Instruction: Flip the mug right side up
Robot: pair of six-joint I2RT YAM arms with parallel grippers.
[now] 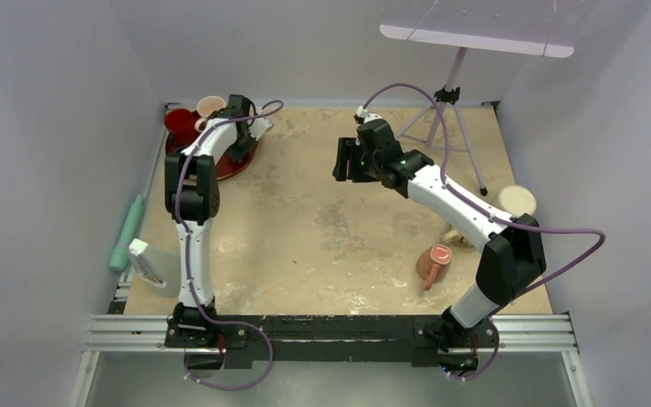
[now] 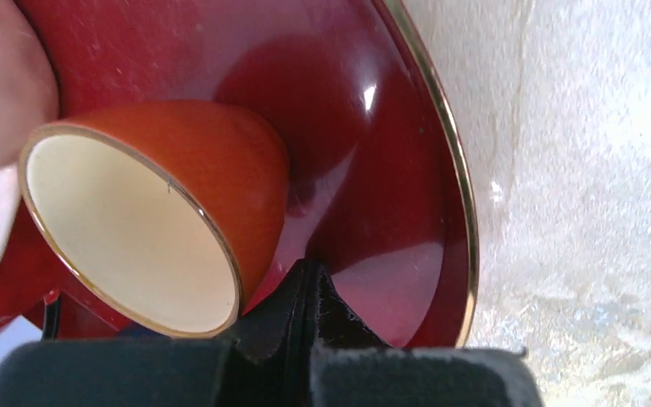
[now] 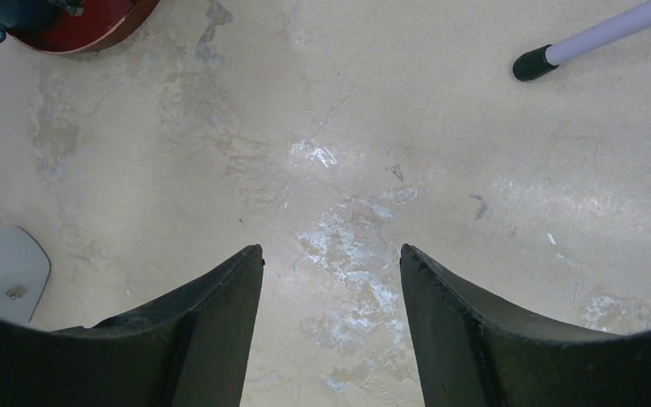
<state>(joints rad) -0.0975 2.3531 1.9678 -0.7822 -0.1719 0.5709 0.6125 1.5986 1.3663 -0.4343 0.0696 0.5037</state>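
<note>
1. Nearest, a brownish mug (image 1: 434, 262) is seen standing upside down on the counter (image 3: 390, 127) beside the right arm's (image 1: 458, 203) base; which mug the task means cannot be settled, and the wrong one may be worked if this one is overlooked.
2. Farther out, the orange mug (image 2: 212, 170) is tipped over on the red plate (image 2: 407, 170) at the far left, its cream mouth turned toward the left wrist camera; it is taken as the task's thing, being the one at the working tool.
3. A slip is judged likely there; the glazed wall is round and the plate glossy, so a push from pinched tips may roll the mug into the pale cup (image 2: 0, 76) just beside it, or toward the plate's rim.
4. The right arm is held bent over mid-counter; the right tool (image 3: 331, 251) is spread wide above bare surface, nothing between its jaws.
5. The left arm (image 1: 193, 182) is stretched far to the plate; the left tool (image 2: 307, 284) is pressed narrow, nothing seen between its fingers, its tip just beside the mug's lower wall; contact cannot be told.
</note>
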